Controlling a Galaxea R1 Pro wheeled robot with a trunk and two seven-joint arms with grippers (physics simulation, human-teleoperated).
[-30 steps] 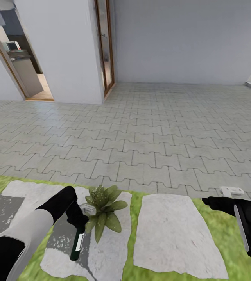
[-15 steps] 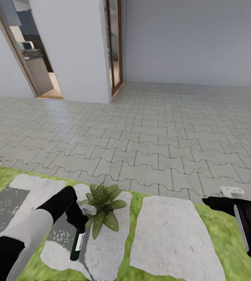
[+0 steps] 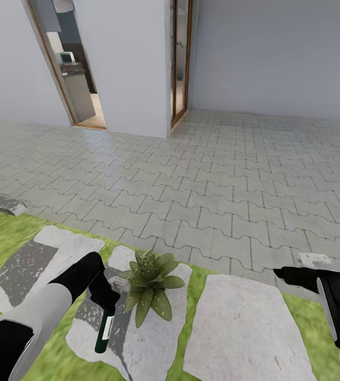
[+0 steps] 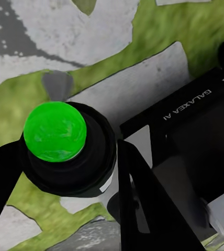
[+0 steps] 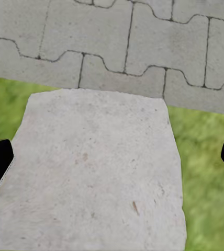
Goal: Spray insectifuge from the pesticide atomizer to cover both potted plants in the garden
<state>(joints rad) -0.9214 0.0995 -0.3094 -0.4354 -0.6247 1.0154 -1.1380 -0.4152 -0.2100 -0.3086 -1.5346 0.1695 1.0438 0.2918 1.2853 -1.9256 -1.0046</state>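
The pesticide atomizer [image 3: 105, 332] was held clamped in the left gripper [image 3: 106, 306], hanging at seven o'clock of a potted plant [image 3: 150, 283] on a stepping stone [image 3: 154, 344]. The right gripper [image 5: 112, 157] was spread apart, empty. Its nozzle would best be aimed squarely over the leaves.

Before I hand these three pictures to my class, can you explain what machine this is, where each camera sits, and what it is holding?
It is a simulated two-armed wheeled robot. The big picture comes from its head camera, looking down over both arms. The left gripper is shut on the pesticide atomizer, a dark bottle with a white label, beside a potted plant standing on a stepping stone in the lawn. The left wrist camera looks along that gripper at the bottle's cap, which looks green here. The right wrist camera looks between the open, empty right gripper at another stepping stone. Grey paving lies beyond.
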